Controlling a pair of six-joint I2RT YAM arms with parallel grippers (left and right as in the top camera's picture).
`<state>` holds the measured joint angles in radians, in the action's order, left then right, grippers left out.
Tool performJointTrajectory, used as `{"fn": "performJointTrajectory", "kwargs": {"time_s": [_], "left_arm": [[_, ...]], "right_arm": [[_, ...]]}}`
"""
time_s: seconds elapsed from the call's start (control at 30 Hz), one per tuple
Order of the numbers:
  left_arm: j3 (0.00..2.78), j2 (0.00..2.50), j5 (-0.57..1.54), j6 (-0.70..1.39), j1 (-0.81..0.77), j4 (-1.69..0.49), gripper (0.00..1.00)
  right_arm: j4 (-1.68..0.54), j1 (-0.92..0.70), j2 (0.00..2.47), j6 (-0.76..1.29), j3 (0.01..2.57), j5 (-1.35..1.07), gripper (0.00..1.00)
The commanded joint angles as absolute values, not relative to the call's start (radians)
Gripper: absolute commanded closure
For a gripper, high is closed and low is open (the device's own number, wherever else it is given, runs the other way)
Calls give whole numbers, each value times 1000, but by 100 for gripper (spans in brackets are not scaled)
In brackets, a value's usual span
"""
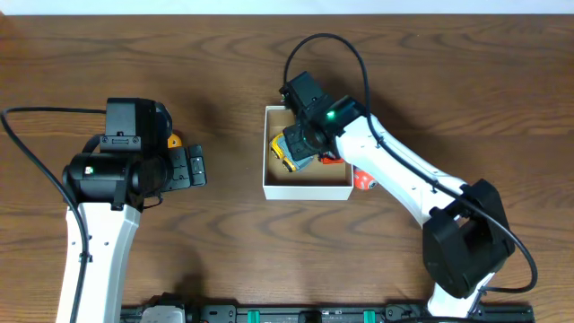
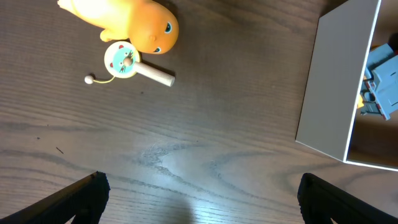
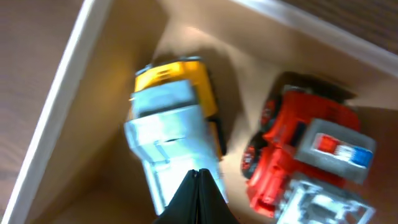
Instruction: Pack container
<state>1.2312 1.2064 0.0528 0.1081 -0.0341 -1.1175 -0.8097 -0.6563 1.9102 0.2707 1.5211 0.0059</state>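
Your right end effector (image 3: 198,179) hung inside the container (image 1: 305,191), a square, shallow cardboard box with white outer walls and a brown inside. The box sat near the middle of the dark wood-grain worktop (image 1: 224,63). The end effector's dark fingers were pressed together into a narrow wedge with only a thin seam between them. Nothing showed in their grip.

Just under that tip lay a boxy toy truck (image 3: 174,124) with a yellow cab and a pale grey body, close to the box's left wall. Beside it stood a chunky red car (image 3: 311,149) with a grey top. A red rounded thing (image 1: 361,179) sat on the worktop against the box's right outer wall, partly under your arm.

Your left end effector (image 2: 202,185) was well apart from the box, with its fingers spread wide and empty above bare wood. Ahead of it lay a smooth, rounded orange toy (image 2: 134,22), touching a small round rattle (image 2: 127,62) with a wooden stick handle.
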Motion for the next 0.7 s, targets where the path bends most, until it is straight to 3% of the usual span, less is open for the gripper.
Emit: {"fn": "performJointTrajectory", "kwargs": {"time_s": [0.0, 0.67], "left_arm": [[1251, 1208, 56, 110, -35, -1118, 2], [1251, 1208, 56, 110, -35, -1118, 2]], "right_arm": [[-808, -687, 1915, 171, 1529, -43, 99], [-723, -734, 2026, 95, 1526, -60, 99]]}}
